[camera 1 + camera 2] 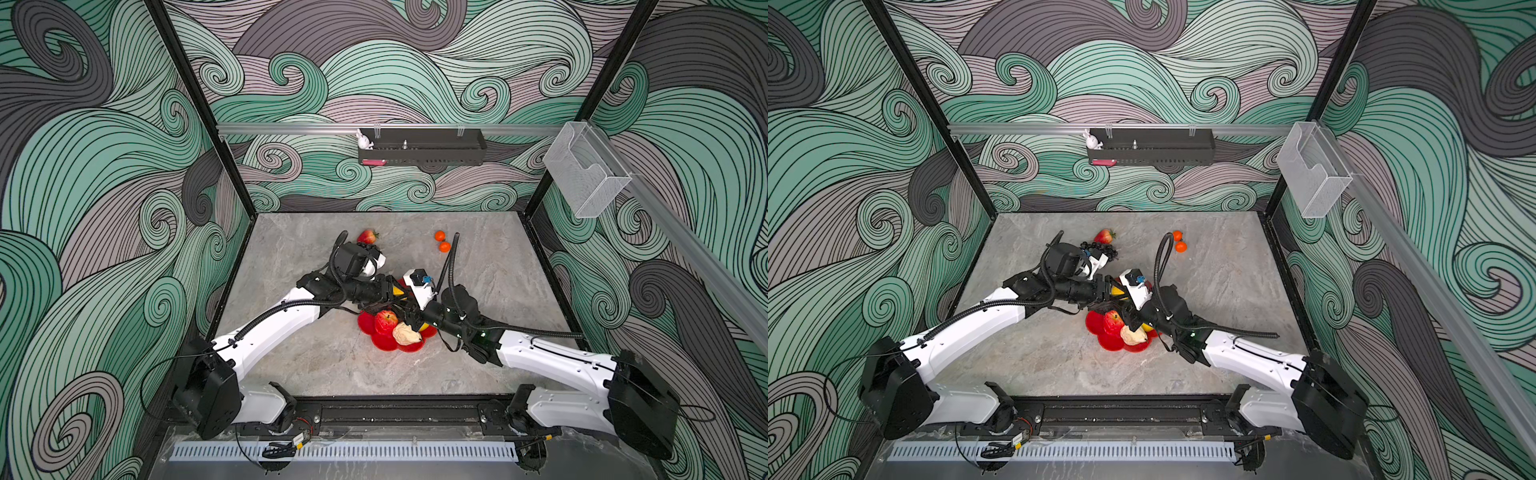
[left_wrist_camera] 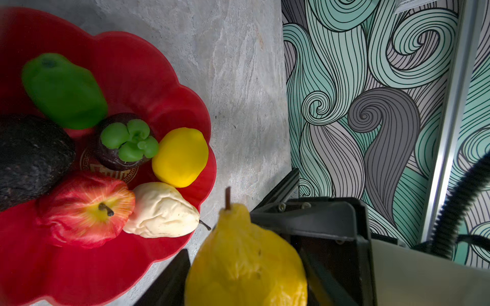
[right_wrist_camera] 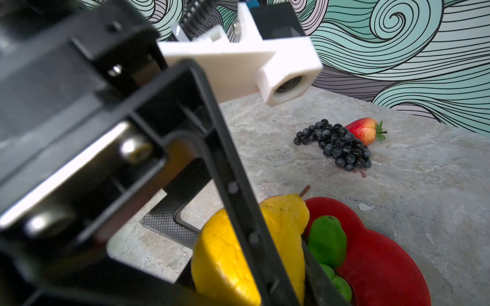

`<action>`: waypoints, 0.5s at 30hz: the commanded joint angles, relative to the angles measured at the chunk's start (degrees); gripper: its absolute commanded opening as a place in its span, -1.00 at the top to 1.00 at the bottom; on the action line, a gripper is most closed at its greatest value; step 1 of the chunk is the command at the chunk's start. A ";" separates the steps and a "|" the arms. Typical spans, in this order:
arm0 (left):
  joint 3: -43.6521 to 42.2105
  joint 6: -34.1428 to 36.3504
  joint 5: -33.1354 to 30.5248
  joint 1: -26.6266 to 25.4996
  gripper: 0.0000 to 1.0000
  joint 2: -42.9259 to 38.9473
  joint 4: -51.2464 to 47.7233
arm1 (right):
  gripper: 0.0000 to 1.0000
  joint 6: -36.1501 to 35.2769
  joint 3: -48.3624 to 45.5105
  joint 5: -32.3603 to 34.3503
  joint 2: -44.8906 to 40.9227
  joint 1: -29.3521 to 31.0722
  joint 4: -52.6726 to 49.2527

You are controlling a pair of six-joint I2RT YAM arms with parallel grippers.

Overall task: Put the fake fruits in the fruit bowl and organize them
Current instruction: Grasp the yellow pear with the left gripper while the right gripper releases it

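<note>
Yellow pear (image 2: 246,262) points stem-first alongside the fruit bowl (image 2: 148,58) rim.

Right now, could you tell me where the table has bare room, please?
Free: the front strip between the fruit bowl and the black rail; the gap between the strawberry and the oranges. Crowded: mid-table, where the left arm and right arm meet over the bowl around a yellow pear.

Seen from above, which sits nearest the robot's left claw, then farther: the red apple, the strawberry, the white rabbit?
Top view, from the left gripper:
1. Red apple, in the fruit bowl.
2. Strawberry, on the table, toward the back.
3. White rabbit, up by the black wall tray.
</note>
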 commanded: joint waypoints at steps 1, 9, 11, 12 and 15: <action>2.40 0.84 1.11 -0.29 -0.20 0.55 -0.31 | 0.09 0.64 1.86 0.30 0.32 0.28 3.10; 2.75 1.23 0.17 -0.25 0.02 0.01 -0.24 | 0.00 0.89 2.03 1.98 0.61 0.26 1.65; 2.75 1.49 -0.53 -0.16 0.02 -0.24 -0.30 | -0.05 0.99 1.86 2.51 0.39 0.28 0.84; 2.75 1.71 -0.93 -0.17 0.02 -0.34 -0.37 | -0.09 0.99 1.82 2.73 0.19 0.28 0.36; 2.88 2.42 -2.21 -0.07 0.02 -0.44 -0.73 | -0.29 1.87 1.93 4.41 -0.55 0.32 -2.26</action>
